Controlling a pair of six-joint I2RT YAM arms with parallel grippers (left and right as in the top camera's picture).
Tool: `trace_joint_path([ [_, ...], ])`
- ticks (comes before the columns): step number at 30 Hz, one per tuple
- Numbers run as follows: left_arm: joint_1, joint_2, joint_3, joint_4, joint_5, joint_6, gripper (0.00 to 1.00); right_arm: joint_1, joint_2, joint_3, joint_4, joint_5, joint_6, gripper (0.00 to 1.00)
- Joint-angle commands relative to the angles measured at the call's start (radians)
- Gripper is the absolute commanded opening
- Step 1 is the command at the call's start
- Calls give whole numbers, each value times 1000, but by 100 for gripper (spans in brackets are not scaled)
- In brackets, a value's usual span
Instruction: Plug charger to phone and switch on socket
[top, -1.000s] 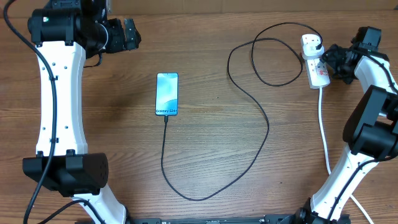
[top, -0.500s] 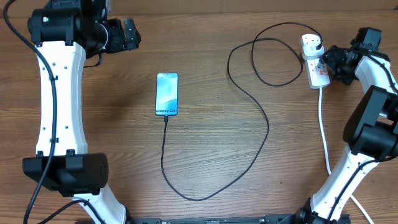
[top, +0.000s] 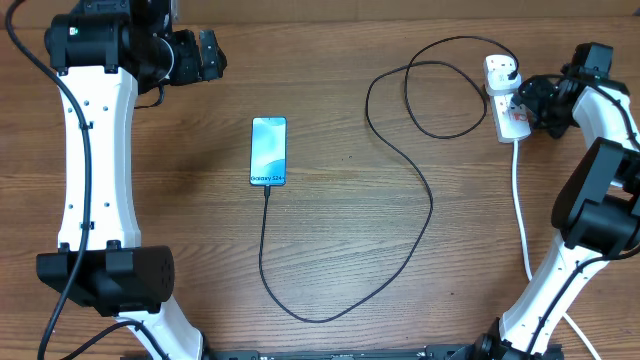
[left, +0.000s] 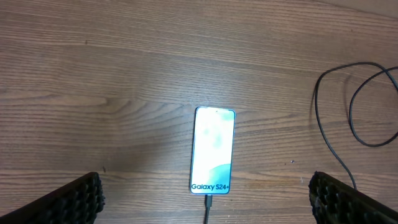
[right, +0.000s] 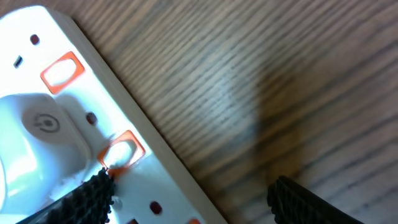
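Nearer the robot and left of the socket (top: 510, 122), the charger (top: 432, 200) is looping over the worktop (top: 340, 250) into the bottom edge of the phone (top: 268, 150). The phone's screen is glowing, so plugging in looks done. On the socket's right, the right gripper (top: 530, 100) is hovering with jaws apart, one fingertip (right: 93, 196) touching an orange switch (right: 121, 151). It has barely shifted this past second, so the press seems unfinished. Far left of the socket, the left gripper (top: 205, 55) is idling with jaws apart.
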Motion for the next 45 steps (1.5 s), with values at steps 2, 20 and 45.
trace_joint_path([
  [2,-2,-24,14,-3,-10,23,100,-39,-113,46,-28,33,-20,80],
  [20,-2,-24,14,-3,-10,23,100,102,-624,53,-314,-109,-100,85],
  [45,-2,-24,14,-3,-10,23,100,304,-921,51,-888,-103,-163,100],
])
